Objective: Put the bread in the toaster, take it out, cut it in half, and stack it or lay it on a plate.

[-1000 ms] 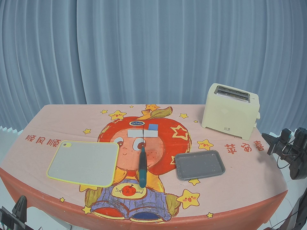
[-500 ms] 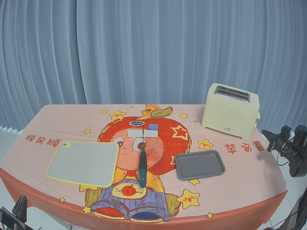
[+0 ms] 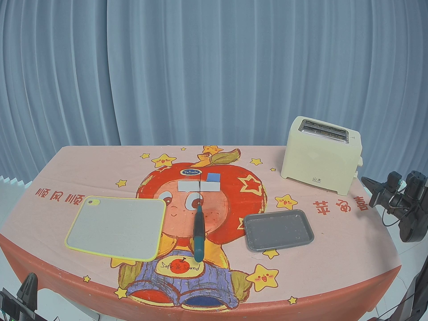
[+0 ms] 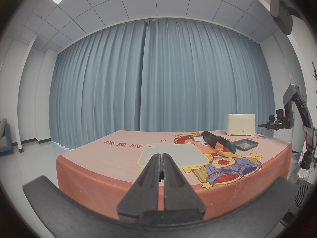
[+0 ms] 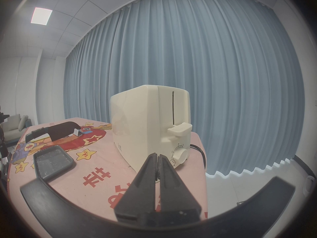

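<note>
R end effector [image 3: 366, 182], closed, sits just right of toaster [image 3: 322, 154], tip toward its lever [image 5: 180, 128]; L end effector [image 4: 161, 164] closed, far off.

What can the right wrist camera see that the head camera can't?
Right wrist camera's extras: the lever and dial on the side of the toaster, plus a ceiling light. Head camera's extras: the cutting board and the slots on the toaster's top. Both show the toaster, the grey tray and the knife on the tablecloth.
</note>
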